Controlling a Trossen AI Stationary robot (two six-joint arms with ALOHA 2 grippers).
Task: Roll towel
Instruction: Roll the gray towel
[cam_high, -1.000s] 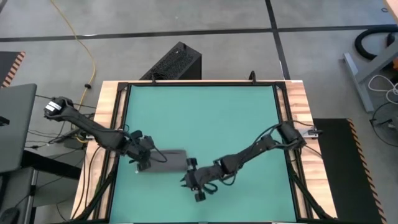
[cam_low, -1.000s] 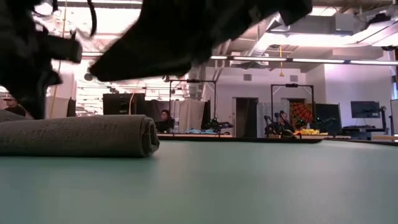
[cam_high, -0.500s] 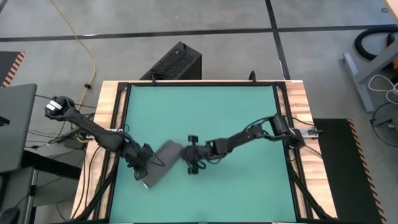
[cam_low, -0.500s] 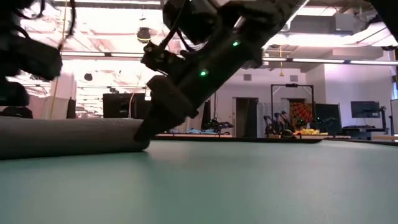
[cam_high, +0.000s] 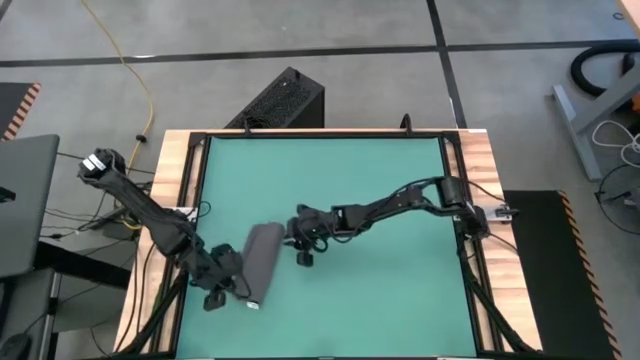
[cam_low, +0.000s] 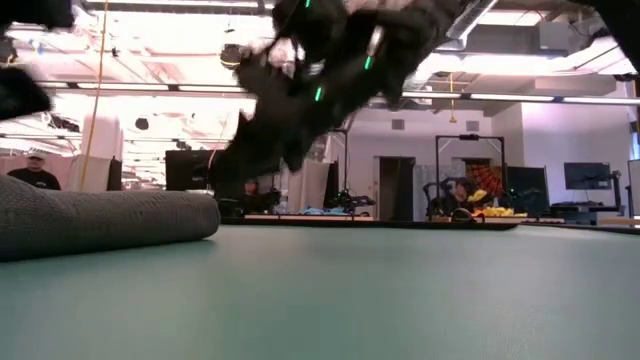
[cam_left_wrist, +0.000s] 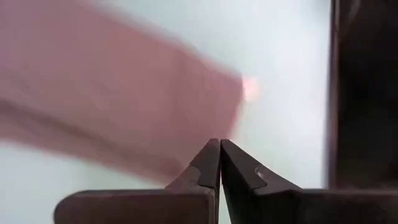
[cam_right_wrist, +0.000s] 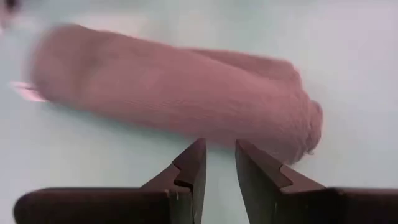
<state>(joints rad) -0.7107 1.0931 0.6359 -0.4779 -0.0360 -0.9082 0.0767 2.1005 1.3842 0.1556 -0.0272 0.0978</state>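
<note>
High view: overhead, straight down on whole surface (cam_high: 330, 180). Low view: level across it toward room. Wrist views: close, each past its own end effector, sharing towel (cam_high: 262, 262) just beyond the fingertips.

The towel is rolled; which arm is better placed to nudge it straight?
Probably the right: the right gripper sits beside the towel at its far end; the left gripper is by the near end.
</note>
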